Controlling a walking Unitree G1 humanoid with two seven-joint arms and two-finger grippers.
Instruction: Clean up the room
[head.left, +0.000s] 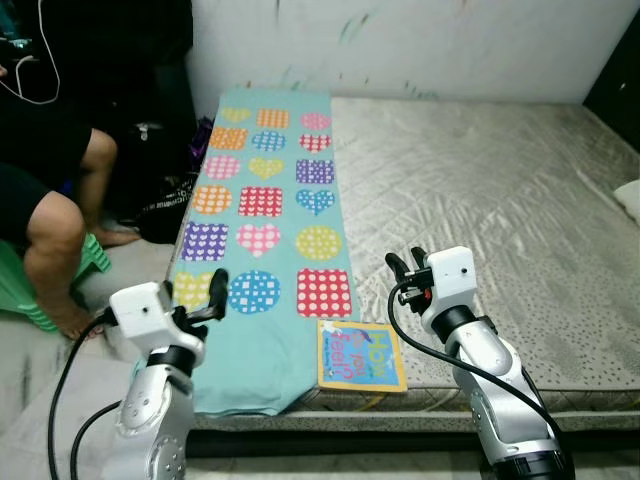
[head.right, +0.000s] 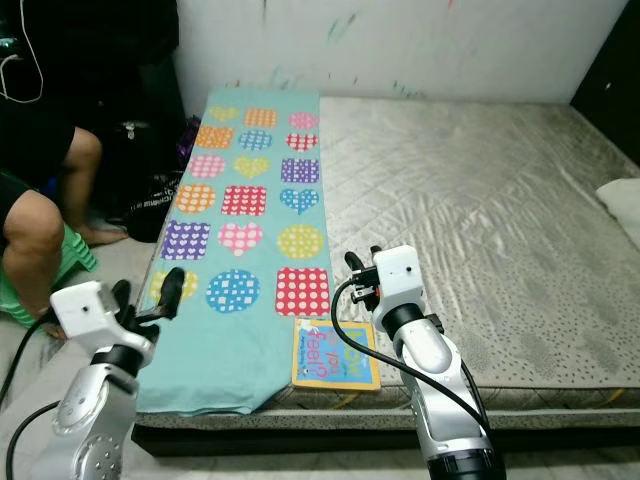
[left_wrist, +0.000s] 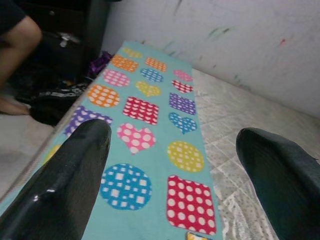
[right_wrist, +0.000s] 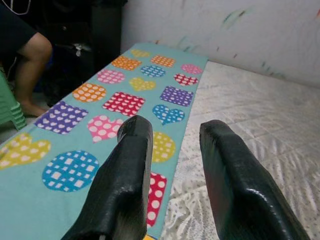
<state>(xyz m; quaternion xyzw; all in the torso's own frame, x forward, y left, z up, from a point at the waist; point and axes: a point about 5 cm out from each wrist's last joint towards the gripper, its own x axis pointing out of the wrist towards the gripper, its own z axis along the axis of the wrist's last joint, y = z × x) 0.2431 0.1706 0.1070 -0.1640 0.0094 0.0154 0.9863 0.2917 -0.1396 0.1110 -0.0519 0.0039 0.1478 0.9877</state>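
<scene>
A long teal mat (head.left: 262, 215) printed with bright dotted hearts, circles and squares lies along the left side of a grey quilted mattress (head.left: 500, 200). Its near end hangs over the mattress's front edge. A children's book (head.left: 361, 356) with a yellow border and blue cover lies flat at the front edge, just right of the mat's end. My left gripper (head.left: 205, 295) hovers open over the mat's near left corner, holding nothing. My right gripper (head.left: 406, 262) is raised over the mattress, above and right of the book, open by a small gap and empty.
A person (head.left: 50, 190) sits on a green stool (head.left: 30, 290) at the left, legs beside the mattress. Dark bags (head.left: 160, 200) lie on the floor against the mattress's left side. A white pillow (head.left: 630, 198) shows at the right edge. A stained white wall (head.left: 400, 45) closes the back.
</scene>
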